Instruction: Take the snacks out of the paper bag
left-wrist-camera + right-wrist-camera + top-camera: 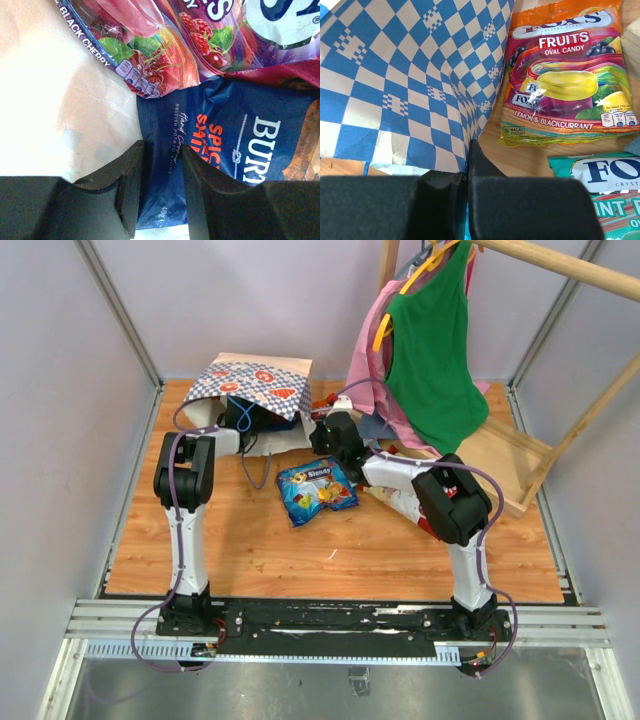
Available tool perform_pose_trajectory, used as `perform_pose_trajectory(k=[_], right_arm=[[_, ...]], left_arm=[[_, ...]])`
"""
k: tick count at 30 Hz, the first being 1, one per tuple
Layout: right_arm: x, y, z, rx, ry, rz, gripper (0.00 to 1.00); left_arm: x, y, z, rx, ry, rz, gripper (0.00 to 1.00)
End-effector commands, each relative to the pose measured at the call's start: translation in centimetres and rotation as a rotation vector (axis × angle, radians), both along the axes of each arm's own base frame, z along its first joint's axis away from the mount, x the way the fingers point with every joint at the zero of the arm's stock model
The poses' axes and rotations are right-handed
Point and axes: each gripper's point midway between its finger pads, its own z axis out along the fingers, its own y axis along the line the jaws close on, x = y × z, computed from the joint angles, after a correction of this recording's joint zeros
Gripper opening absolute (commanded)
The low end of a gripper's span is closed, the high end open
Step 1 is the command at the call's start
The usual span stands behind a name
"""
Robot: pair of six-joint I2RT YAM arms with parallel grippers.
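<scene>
Tan paper printed in a blue-and-white check marks the paper bag [262, 380], lying on its side at the far left of the wooden tabletop [260, 560] in the overhead view, its dark mouth facing the near side. The left arm [185, 475] reaches into that mouth, the right arm [400, 475] meets the bag's right edge, and one blue snack packet [317, 490] lies out on the wood just near of the bag. The left wrist view looks inside the bag: the left gripper [163, 195] has its jaws at a narrow gap astride the corner of a navy crisp packet [240, 145], slick puffed foil overlapped at its far edge by a glossy black cherry sweet packet [160, 45]. Whether the pads already press it I cannot tell. A good pick, I judge, bites onto the crimped seam, since foil slips, then draws low and straight toward the mouth so the upper packet slides off. In the right wrist view the right gripper [468, 170] appears closed on the bag's creased lip, thin crushable paper; it should only pin, not tug. To its right a Fox's Fruits packet [565, 75] and a green mint packet [600, 195] lie flat on the wood.
</scene>
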Motion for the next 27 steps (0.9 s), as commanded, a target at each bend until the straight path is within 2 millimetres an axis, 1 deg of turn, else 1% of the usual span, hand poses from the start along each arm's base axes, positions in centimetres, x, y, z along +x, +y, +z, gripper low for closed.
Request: perform_pose_trajectory(k=[1,2,5,6,7,8,9,13,16,18,19,24,27], right_arm=[[0.5,-2.5,-0.3,-0.017,0.026,-0.052,0.01],[0.6,-2.6,-0.3,-0.015,0.027,-0.054,0.01],[0.6,-2.8,-0.2,-0.006,0.030,-0.056,0.01],[0.6,-2.8,-0.2,-0.004,0.033,-0.056,0.01],[0.7,-2.9,-0.1,0.000,0.031,-0.057,0.01],[0.7,-2.8,-0.1,0.002,0.031,-0.055,0.01],[0.7,-2.8,0.0,0.004,0.031,-0.055,0.01],[0.7,-2.8,0.0,0.010,0.034,-0.054,0.01],[0.7,-3.0,0.0,0.010,0.035,-0.056,0.01],[0.8,-3.1,-0.1,0.012,0.038,-0.061,0.01],[0.8,-3.1,-0.1,0.013,0.040,-0.064,0.01],[1.1,-3.6,-1.0,0.011,0.075,-0.121,0.01],[1.2,-4.2,-0.8,0.011,0.074,-0.168,0.01]], left_arm=[[-1.6,-0.1,-3.1,0.065,0.107,-0.067,0.36],[-1.7,0.0,-3.0,0.081,0.110,-0.071,0.33],[-1.8,0.4,-3.0,0.128,0.132,-0.088,0.28],[-1.8,0.5,-3.0,0.143,0.140,-0.095,0.23],[-1.8,0.6,-3.0,0.155,0.147,-0.102,0.15],[-1.8,0.7,-3.1,0.167,0.156,-0.105,0.03],[-1.7,0.8,-3.0,0.175,0.156,-0.106,0.01],[-1.8,1.1,-2.5,0.200,0.152,-0.107,0.00],[-2.0,1.3,-1.1,0.216,0.124,-0.107,0.00],[-2.3,1.4,0.4,0.223,0.096,-0.107,0.00],[-2.4,1.4,1.8,0.224,0.068,-0.107,0.01],[-3.4,1.3,6.5,0.226,-0.008,-0.125,0.00],[-4.3,0.7,8.3,0.214,-0.032,-0.168,0.01]])
